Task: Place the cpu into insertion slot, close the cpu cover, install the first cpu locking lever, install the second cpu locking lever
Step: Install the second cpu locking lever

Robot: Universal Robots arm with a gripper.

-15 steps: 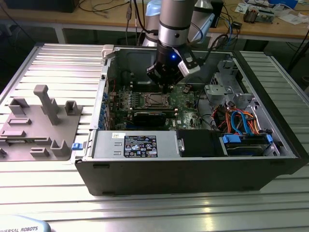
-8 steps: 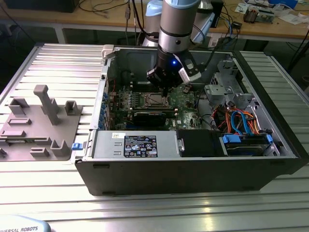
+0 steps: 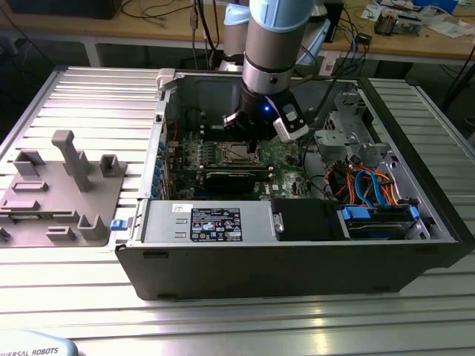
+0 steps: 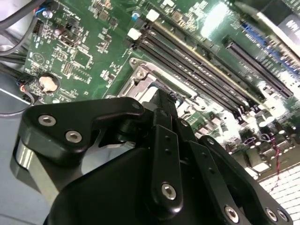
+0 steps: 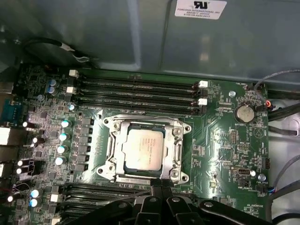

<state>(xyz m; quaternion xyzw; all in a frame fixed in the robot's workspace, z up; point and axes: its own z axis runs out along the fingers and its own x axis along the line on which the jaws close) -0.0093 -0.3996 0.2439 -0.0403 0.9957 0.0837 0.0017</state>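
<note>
Case walls: the open computer case (image 3: 297, 259) surrounds the green circuit board (image 5: 220, 140) on all sides; in the first wrist view a grey metal wall (image 5: 140, 33) rises just past the far memory slots (image 5: 136, 91).
Open room: the arm (image 3: 271, 44) comes down from above into the middle of the case, with bare board around the socket.
Gripper: the gripper (image 5: 161, 186) has its black fingers (image 4: 166, 108) pressed together at the tips, holding nothing.
Chip: the cpu (image 5: 143, 149) lies flat in the insertion slot (image 5: 114, 171), its silver top showing.
Cover: the cpu cover (image 5: 174, 150) lies closed around the chip as a silver frame.
Chip and gripper: the fingertips sit at the socket's near edge, just beside the frame; whether they touch it cannot be told.
Levers: their position cannot be made out.
Nearby: memory slots run along both sides of the socket; a row of capacitors (image 5: 63, 140) stands near one side and a coin battery (image 5: 243, 113) well apart on the other.
Obstacles: a drive cage (image 3: 349, 133) and coloured cables (image 3: 367, 185) crowd the exterior view's right.
Outside: a grey parts holder (image 3: 63, 193) sits on the table (image 3: 223, 319) at the exterior view's left.
</note>
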